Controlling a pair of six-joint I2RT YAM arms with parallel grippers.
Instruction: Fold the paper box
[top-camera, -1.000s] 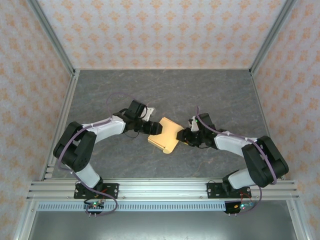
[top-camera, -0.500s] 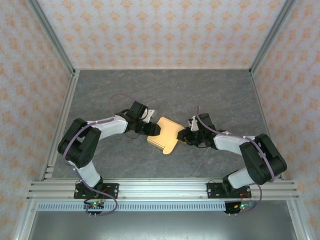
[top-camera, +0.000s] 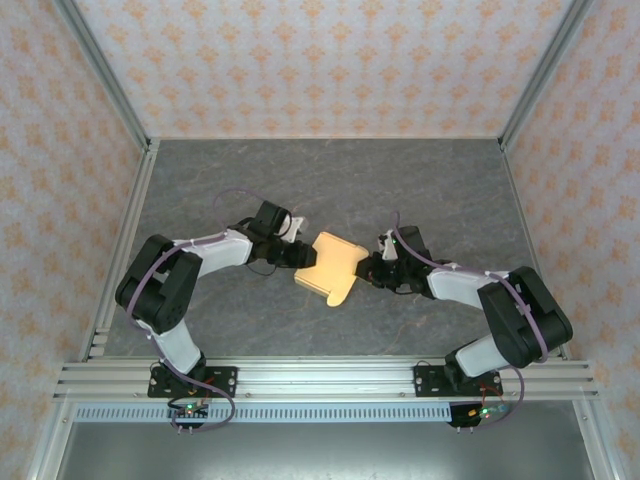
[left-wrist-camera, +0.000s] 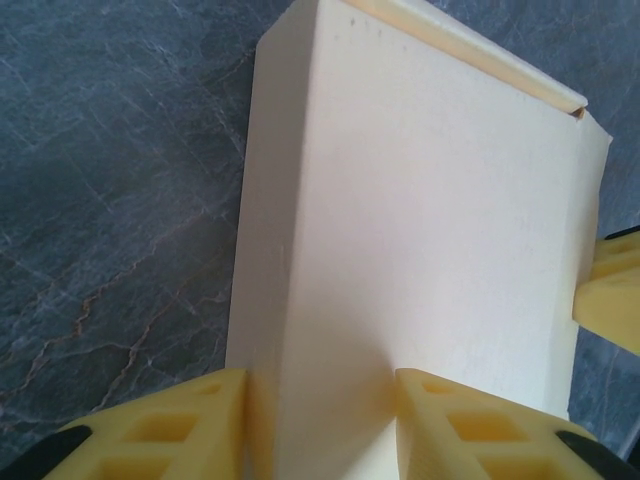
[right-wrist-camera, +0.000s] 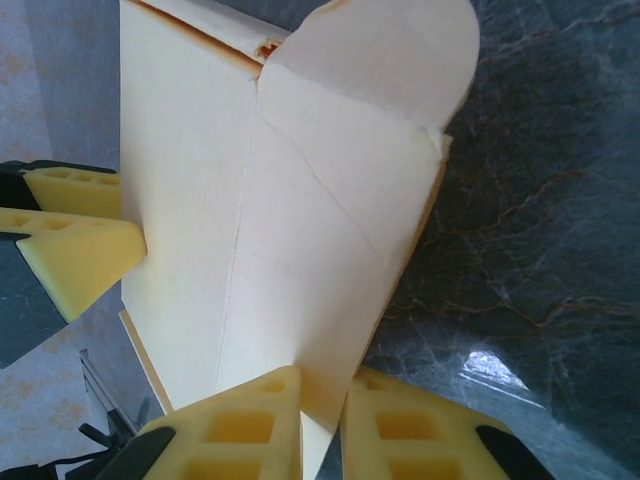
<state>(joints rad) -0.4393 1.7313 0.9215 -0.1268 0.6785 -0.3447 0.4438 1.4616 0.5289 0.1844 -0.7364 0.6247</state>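
Top view overlooks the whole desk (top-camera: 330, 180) from its near edge; wrist views face the paper box (top-camera: 332, 266) closely from opposite sides.

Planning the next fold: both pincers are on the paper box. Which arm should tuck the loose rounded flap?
Right, probably. The right pincer pinches the thin panel that runs up to the rounded flap, while the left pincer clamps the paper box across its body, a steady anchor.

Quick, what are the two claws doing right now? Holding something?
Left claw: closed on the paper box, gripping one end.
Right claw: closed on the paper box, pinching a thin flap.
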